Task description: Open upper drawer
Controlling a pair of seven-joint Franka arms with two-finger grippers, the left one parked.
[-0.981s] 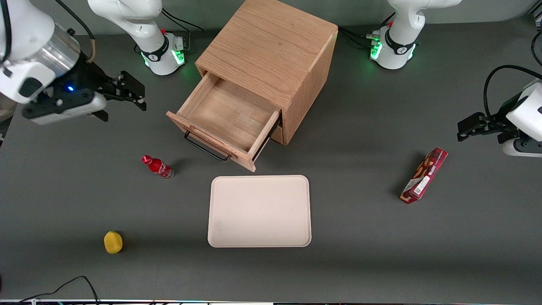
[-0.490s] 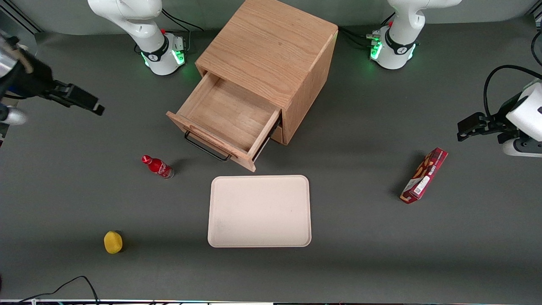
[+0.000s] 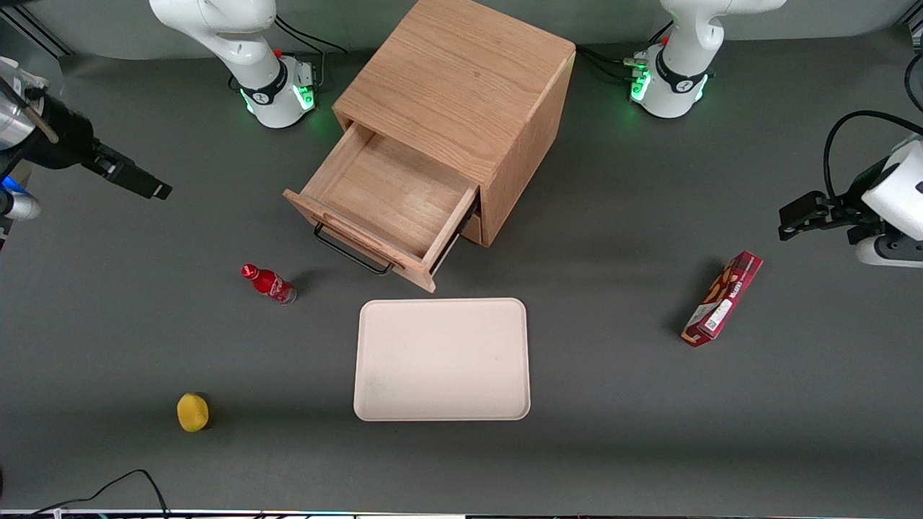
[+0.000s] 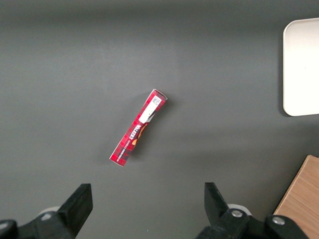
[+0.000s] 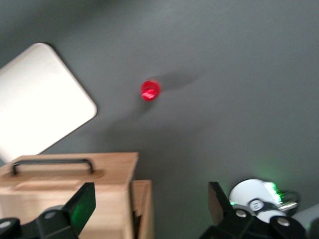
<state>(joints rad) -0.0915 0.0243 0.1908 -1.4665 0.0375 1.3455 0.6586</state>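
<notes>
The gripper (image 3: pixel 137 182) is way out at the working arm's end of the table, up in the air and well apart from the cabinet (image 3: pixel 461 94). In the right wrist view its two fingers (image 5: pixel 82 206) are spread wide with nothing between them, so it's open and holding nothing.

The upper drawer (image 3: pixel 386 205) is pulled a long way out of the cabinet, and you can look straight down into its bare wooden inside. Its black bar handle (image 3: pixel 351 251) sits on the drawer front, facing the front camera. From the wrist camera the same handle (image 5: pixel 52 164) shows on the drawer face.

A small red bottle (image 3: pixel 269 284) is on the table near the handle, a bit toward the working arm's end. A cream tray (image 3: pixel 442 359) lies flat in front of the drawer, nearer the camera. A yellow lemon-looking thing (image 3: pixel 192 411) sits nearer the camera than the bottle. A red snack box (image 3: pixel 722 298) lies toward the parked arm's end
</notes>
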